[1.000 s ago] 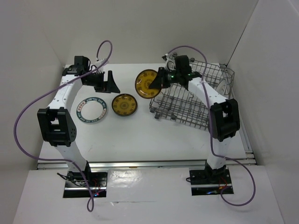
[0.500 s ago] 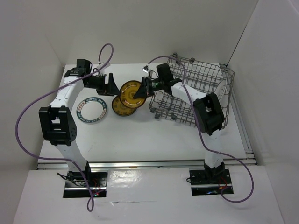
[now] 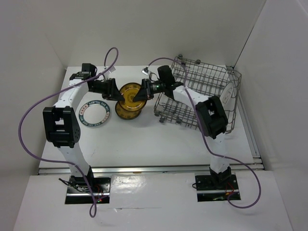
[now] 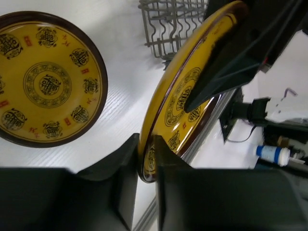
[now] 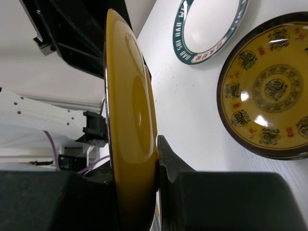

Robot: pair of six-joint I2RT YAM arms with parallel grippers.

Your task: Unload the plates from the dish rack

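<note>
An amber-yellow plate (image 3: 131, 92) hangs face up above the table, gripped from both sides. My left gripper (image 3: 114, 90) is shut on its left rim, seen pinched between the jaws in the left wrist view (image 4: 147, 147). On the opposite rim my right gripper (image 3: 144, 91) is shut too, with the plate (image 5: 132, 120) seen edge-on in its wrist view. A second amber plate (image 3: 126, 110) lies flat below them. A white plate with a dark teal rim (image 3: 94, 113) lies to the left. The grey wire dish rack (image 3: 197, 72) stands tilted at the right, with a white plate (image 3: 228, 95) upright in it.
White walls close off the back and both sides of the table. The right arm stretches across the rack's left end. A purple cable loops over each arm.
The right arm carried the amber plate left from the rack to the left gripper. The left gripper, open before, has shut on the plate's rim.
</note>
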